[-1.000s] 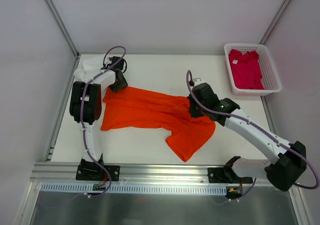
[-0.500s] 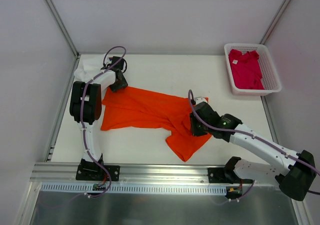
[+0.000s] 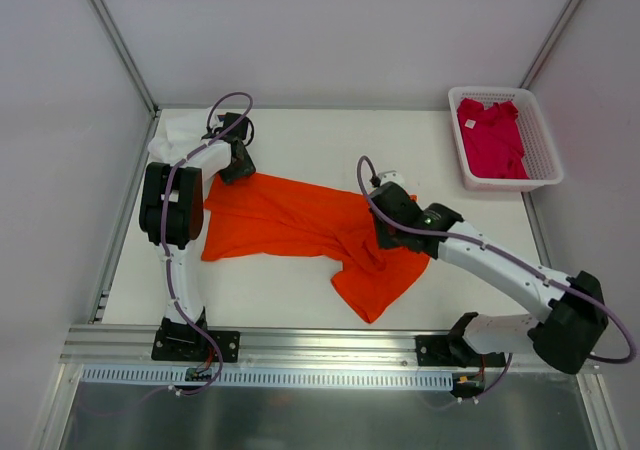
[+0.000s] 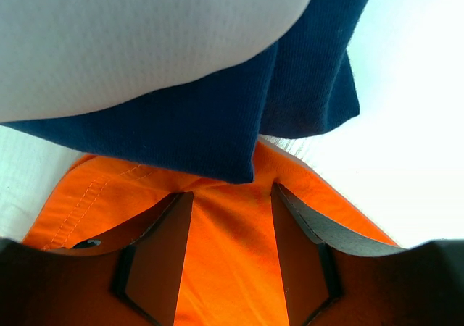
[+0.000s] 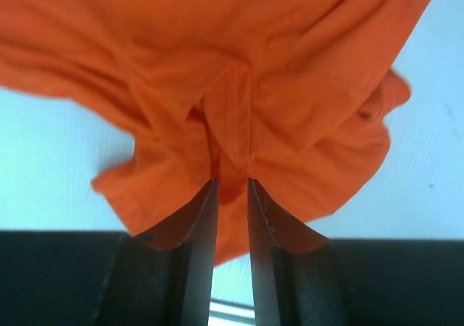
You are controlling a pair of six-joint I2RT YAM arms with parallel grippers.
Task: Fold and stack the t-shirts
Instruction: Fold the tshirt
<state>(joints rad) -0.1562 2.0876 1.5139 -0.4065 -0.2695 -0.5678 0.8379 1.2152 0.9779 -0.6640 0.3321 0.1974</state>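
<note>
Table (image 3: pixel 330 140): white, pale panels (image 3: pixel 300 30) left, far, right.
Right gripper (image 5: pixel 232 195): slightly open, empty, above orange t-shirt (image 5: pixel 217 36).
Left gripper (image 4: pixel 226 224): jaws apart.

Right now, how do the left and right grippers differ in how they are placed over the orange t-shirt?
The left gripper has its jaws partly apart over flat cloth; the right gripper is slightly open and empty, well above the cloth. The left is at the orange t-shirt's far left corner, beside a navy t-shirt; the right is above its crumpled right part. Both are over the same shirt.
</note>
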